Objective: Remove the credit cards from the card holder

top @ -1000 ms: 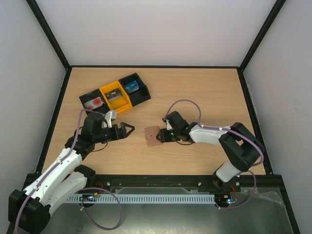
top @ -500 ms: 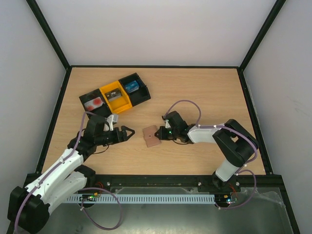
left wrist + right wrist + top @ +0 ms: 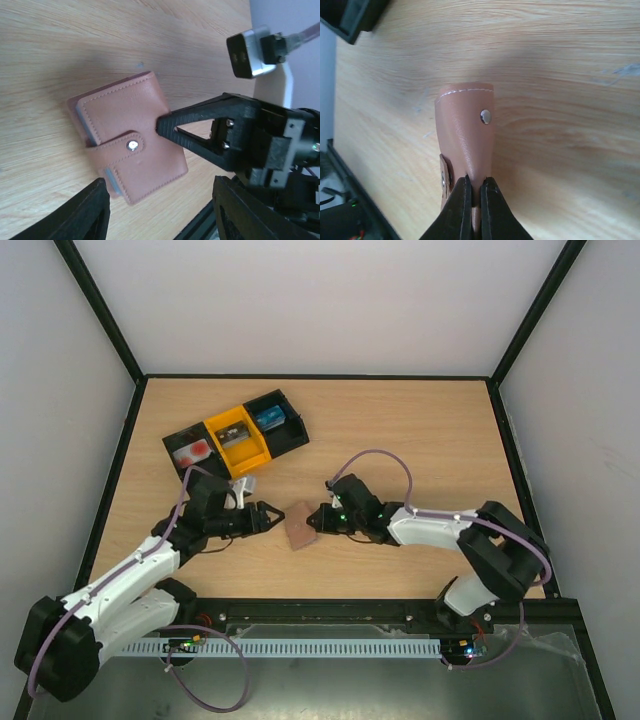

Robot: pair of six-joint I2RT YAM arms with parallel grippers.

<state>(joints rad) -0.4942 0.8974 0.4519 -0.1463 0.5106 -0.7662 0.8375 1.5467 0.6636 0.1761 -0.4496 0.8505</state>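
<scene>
The card holder (image 3: 298, 525) is a closed pinkish-brown leather wallet with a snap strap, its right edge lifted off the wood. In the left wrist view the card holder (image 3: 127, 135) shows a pale blue-grey inner edge under the cover. My right gripper (image 3: 316, 522) is shut on the holder's right edge; the right wrist view shows the card holder (image 3: 467, 130) pinched in my right gripper (image 3: 475, 187). My left gripper (image 3: 268, 518) stands open just left of the holder, nothing between the jaws of my left gripper (image 3: 160, 215). The credit cards are hidden.
A black-and-yellow three-section tray (image 3: 237, 433) with small items sits at the back left. Black frame rails border the table; the front rail (image 3: 330, 615) runs close behind the arm bases.
My right gripper has shut on the card holder and pushed it left, tipping it up. My left gripper has moved right toward the holder and its jaws have narrowed.
</scene>
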